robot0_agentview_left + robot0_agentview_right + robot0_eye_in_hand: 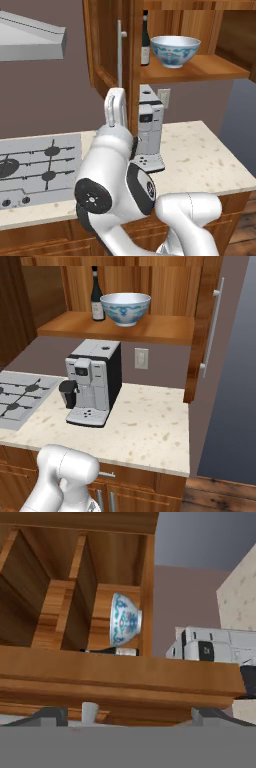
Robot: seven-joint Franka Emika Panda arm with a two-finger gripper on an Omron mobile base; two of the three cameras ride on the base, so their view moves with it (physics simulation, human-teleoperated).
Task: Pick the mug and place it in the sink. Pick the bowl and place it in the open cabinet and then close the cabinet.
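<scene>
My spot: a home kitchen.

I stand at a speckled beige stone counter [150,428] set on wooden base cupboards [45,237], with a gas hob [37,167] let into it and a grey range hood [30,40] overhead. A silver and black coffee machine [94,381] sits on the counter beside a wall socket [141,358]. Above, the brown wooden cabinet [150,328] stands open, its door [207,331] carrying a long silver bar handle [212,326]; on its shelf a dark wine bottle [97,298] stands beside the blue-and-white bowl [125,308].
</scene>
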